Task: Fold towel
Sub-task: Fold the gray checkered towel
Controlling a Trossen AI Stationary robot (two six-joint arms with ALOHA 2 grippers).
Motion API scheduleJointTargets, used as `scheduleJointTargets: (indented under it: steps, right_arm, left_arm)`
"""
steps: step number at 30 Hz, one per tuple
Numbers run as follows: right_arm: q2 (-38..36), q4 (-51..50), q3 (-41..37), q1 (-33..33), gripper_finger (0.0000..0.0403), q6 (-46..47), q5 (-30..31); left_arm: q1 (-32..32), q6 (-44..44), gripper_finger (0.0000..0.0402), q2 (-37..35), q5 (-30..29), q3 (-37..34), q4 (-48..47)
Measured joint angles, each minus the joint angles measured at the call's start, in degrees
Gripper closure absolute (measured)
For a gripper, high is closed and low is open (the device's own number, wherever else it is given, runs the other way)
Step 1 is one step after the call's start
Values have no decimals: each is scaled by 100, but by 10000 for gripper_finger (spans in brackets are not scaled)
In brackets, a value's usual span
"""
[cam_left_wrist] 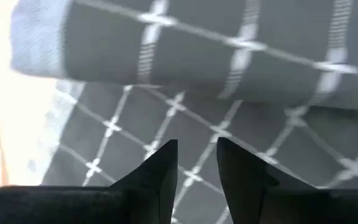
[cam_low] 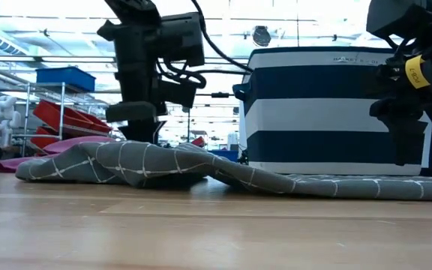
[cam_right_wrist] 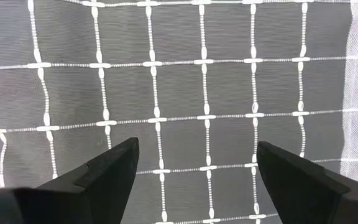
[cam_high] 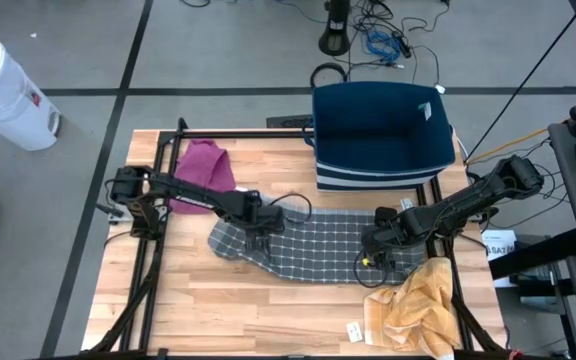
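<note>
The gray checked towel (cam_high: 313,248) lies spread on the wooden table (cam_high: 268,310), bunched up at one end. The left gripper (cam_left_wrist: 196,163) hangs right over that bunched part, its fingers close together with only a thin gap and nothing between them. The right gripper (cam_right_wrist: 194,165) is spread wide above flat cloth. Folding looks just begun; next each gripper likely must pinch an edge.
</note>
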Motion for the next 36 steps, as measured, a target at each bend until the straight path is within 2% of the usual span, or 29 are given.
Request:
scheduleJointTargets:
  steps: [6, 11, 14, 21, 26, 30, 36]
  right_arm:
    - [0, 3, 0, 0, 89, 4, 2]
    - [-2, 2, 0, 0, 89, 20, 1]
    - [-2, -3, 0, 0, 89, 26, 1]
    - [-2, -64, 2, 0, 89, 7, -1]
    - [-4, -119, 2, 0, 89, 26, 0]
    - [-4, -174, 21, -1, 89, -19, 118]
    - [-4, -181, 368, 0, 89, -167, 173]
  left_arm:
    - [281, 4, 282, 32, 89, -233, -53]
    - [432, -105, 282, -19, 590, -835, 411]
    - [417, -443, 282, -82, 636, -1105, 378]
    - [78, -1378, 282, -443, 632, -1243, -831]
    - [-107, -2087, 282, -746, 300, -1293, -1857]
    - [-303, -2374, 282, -1023, -27, -1274, -1738]
    - [-476, -2216, 282, -1147, -247, -1009, -844]
